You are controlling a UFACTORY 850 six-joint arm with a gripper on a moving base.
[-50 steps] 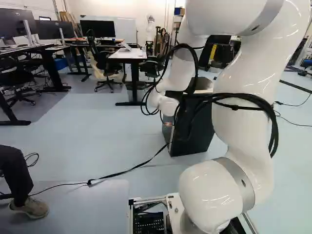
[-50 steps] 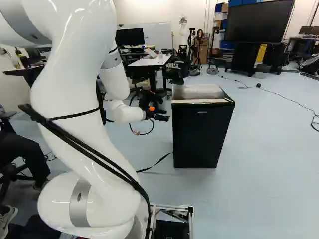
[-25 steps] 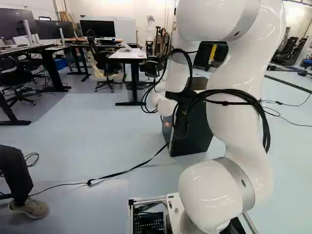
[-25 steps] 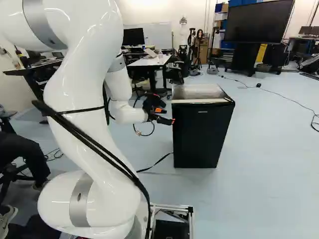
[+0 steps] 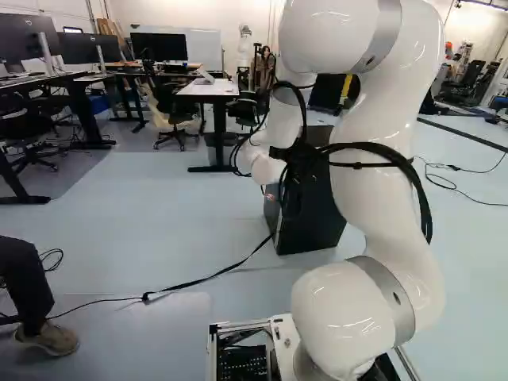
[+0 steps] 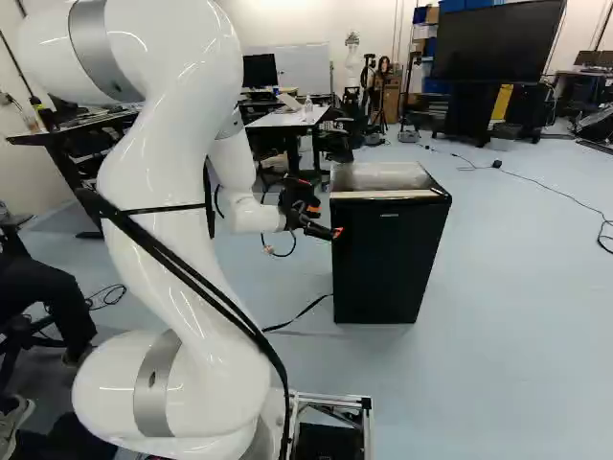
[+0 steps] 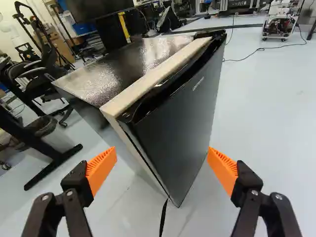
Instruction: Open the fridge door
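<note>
While a desk (image 6: 48, 137) stands at the left of the right base view, the arm (image 6: 177, 182) has swung rightward, bringing the gripper (image 6: 326, 221), fingers (image 7: 225, 170) apart, nearer the closed fridge (image 6: 388, 259), unmoved on pale floor (image 6: 517, 316); farther back, right, stands a screen (image 6: 498, 38).

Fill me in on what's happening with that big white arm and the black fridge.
The white robot arm is set to open the small black fridge. Its pincer is spread open near one side edge of the door, holding nothing. The door looks closed, so the opening itself hasn't been done yet.
</note>
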